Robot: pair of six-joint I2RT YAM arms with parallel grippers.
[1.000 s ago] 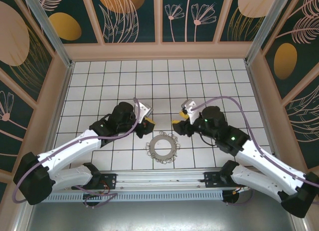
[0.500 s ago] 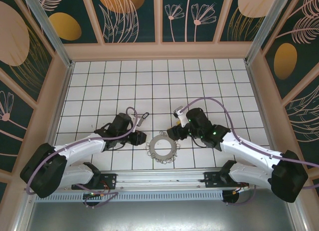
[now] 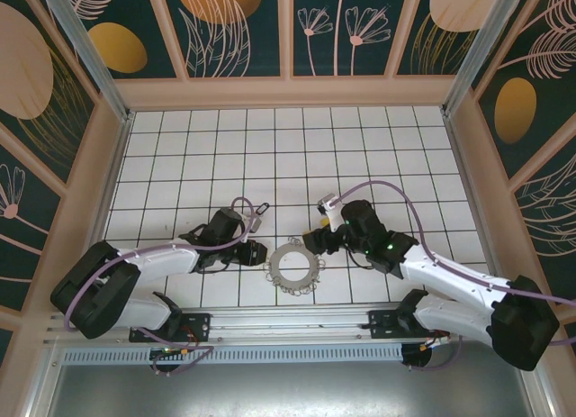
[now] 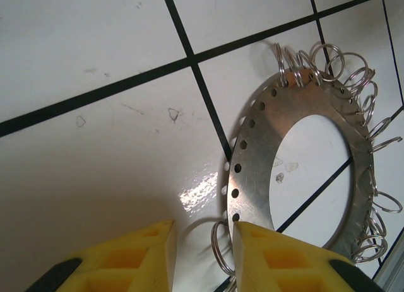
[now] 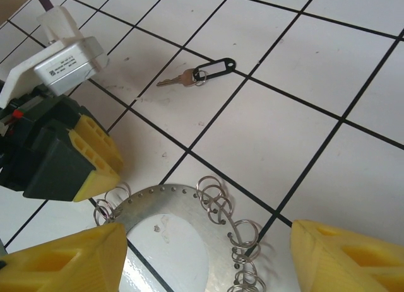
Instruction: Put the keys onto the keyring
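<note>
So, the keyring (image 3: pixel 276 266) is lying flat on the white tiles (image 3: pixel 207 147) near the front edge, right between the 2 grippers. The left gripper (image 4: pixel 203 235) sits low at the ring's rim with its yellow fingers (image 4: pixel 139 257) only slightly parted, and 1 of the little wire loops (image 4: pixel 218 248) pokes into the gap, not pinched as far as I can see. The right gripper (image 5: pixel 208 232) hovers over the ring's other side, spread wide, holding nothing. The key (image 5: pixel 196 73), with a black tag and brownish blade, lies on the tiles beyond the ring, touching neither gripper.
</note>
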